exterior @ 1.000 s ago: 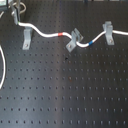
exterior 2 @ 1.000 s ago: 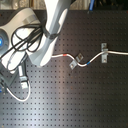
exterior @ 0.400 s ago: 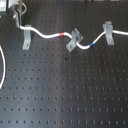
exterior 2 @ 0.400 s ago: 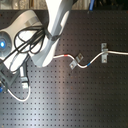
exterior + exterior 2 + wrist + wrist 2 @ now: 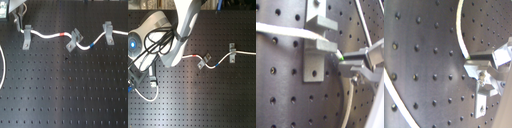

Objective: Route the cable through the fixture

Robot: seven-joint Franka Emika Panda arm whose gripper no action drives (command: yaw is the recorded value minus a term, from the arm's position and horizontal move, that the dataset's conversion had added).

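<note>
The white cable (image 5: 50,37) runs from the first exterior view's right edge through the right fixture (image 5: 107,31), past its blue band (image 5: 92,45), through the middle fixture (image 5: 75,39), past its red band (image 5: 61,35) and into the left fixture (image 5: 26,35). In the first wrist view the cable (image 5: 286,32) passes through that fixture (image 5: 316,46) and ends between the fingers of my gripper (image 5: 350,62), which looks shut on it just beside the fixture. In the second exterior view the arm hides the left fixture; the middle fixture (image 5: 204,60) and right fixture (image 5: 232,52) show.
Slack cable (image 5: 3,67) loops down along the first exterior view's left edge. The black perforated board (image 5: 70,95) carries the fixtures and the cable. The arm's bulky body (image 5: 173,40) and its dark hoses cover the second exterior view's left.
</note>
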